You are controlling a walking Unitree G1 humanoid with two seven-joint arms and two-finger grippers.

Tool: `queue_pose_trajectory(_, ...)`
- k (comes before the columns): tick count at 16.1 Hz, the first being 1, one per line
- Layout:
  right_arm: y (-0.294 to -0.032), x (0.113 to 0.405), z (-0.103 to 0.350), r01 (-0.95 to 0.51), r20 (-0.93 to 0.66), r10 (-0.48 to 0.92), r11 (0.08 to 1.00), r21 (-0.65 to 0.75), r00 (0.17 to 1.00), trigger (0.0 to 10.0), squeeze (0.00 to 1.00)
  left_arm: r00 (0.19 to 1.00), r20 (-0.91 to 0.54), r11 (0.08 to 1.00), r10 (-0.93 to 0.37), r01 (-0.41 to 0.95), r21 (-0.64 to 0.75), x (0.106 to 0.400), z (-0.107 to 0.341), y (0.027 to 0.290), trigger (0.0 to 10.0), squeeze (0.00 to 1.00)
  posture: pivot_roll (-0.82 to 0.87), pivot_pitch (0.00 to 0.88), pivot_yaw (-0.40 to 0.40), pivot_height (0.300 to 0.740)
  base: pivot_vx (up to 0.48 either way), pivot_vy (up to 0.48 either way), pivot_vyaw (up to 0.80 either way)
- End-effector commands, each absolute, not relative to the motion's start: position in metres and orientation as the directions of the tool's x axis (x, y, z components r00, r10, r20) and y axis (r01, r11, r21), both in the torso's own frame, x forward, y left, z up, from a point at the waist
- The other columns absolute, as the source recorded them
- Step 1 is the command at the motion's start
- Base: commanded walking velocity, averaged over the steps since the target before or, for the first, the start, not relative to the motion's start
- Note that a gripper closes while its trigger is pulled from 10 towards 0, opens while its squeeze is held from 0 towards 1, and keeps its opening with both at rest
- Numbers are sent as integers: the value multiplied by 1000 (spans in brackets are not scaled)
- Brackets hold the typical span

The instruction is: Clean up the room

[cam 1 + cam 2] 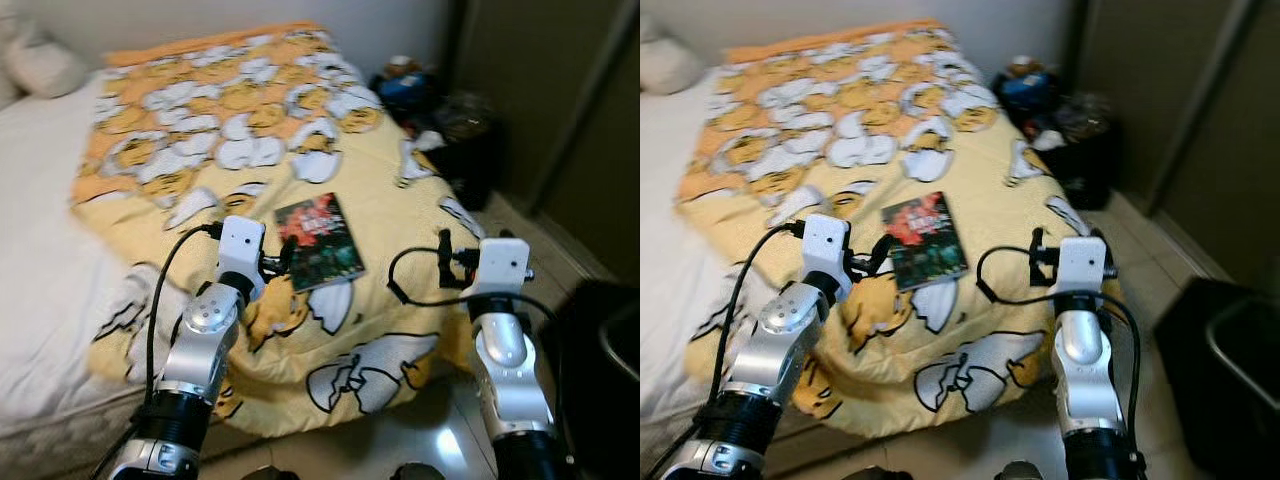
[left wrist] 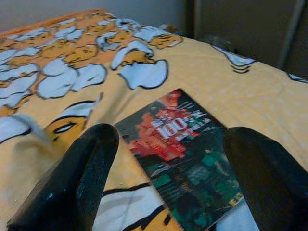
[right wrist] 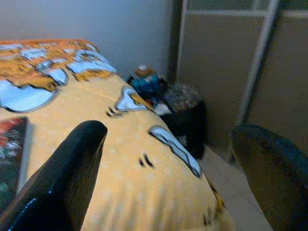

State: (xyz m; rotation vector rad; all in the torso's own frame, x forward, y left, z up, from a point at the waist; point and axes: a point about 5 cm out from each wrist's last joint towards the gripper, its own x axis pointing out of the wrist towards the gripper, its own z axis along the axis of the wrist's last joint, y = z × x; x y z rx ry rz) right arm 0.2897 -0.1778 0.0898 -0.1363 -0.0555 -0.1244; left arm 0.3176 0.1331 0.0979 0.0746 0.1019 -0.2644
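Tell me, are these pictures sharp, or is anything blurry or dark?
Left eye view: soft overall, the book title unreadable, the right-hand corner dim. Left wrist view: the book is fairly clear, the left gripper fingers dark and blurred. Right wrist view: hazy, the blanket print smeared.

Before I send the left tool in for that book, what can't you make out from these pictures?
- Book title: too blurred in the head views; left wrist view shows "100", nothing more.
- Book's near corner: cut off at the bottom edge, left wrist view.
- Clutter beside the bed: dark, blurred, items unclear.
- Dark bin: cut by the frame edge, right eye view.
- Pillow: cut off at the left edge.
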Motion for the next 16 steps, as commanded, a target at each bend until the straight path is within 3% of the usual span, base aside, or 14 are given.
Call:
queue_pose_trajectory(1,-171,290,92,112,66,-104,986,-125,992,10000,1000,962,-113,965,-249,256,53,320,99,136,10000,0,-177,0,139,740,0,0,-631)
queue_pose_trajectory(3,-172,288,91,103,53,-97,986,-131,994,10000,1000,971,-196,983,-134,105,-151,322,86,147,10000,0,-178,0,140,740,0,0,-622)
queue_pose_trajectory(5,-172,287,90,88,46,-82,983,-160,996,10000,1000,964,-263,945,-42,-47,-324,324,77,157,10000,0,-178,0,138,740,0,0,-619)
queue_pose_trajectory(7,-170,288,91,25,32,-18,972,-233,999,10000,1000,968,-247,962,-50,-20,-274,322,75,156,10000,0,-189,0,119,740,0,431,-613)
queue_pose_trajectory(8,-169,288,90,5,22,0,969,-247,1000,10000,227,968,-246,967,-59,-6,-254,321,74,155,10000,0,-191,0,118,740,0,0,-563)
queue_pose_trajectory(9,-174,288,86,-12,-17,8,965,-263,1000,10000,0,971,-213,982,-108,70,-178,320,77,144,10000,0,-195,0,108,740,0,0,0)
queue_pose_trajectory(16,-184,289,91,-8,-26,2,969,-245,1000,10000,0,970,-191,986,-151,133,-103,324,77,128,10000,0,-203,0,69,740,0,0,0)
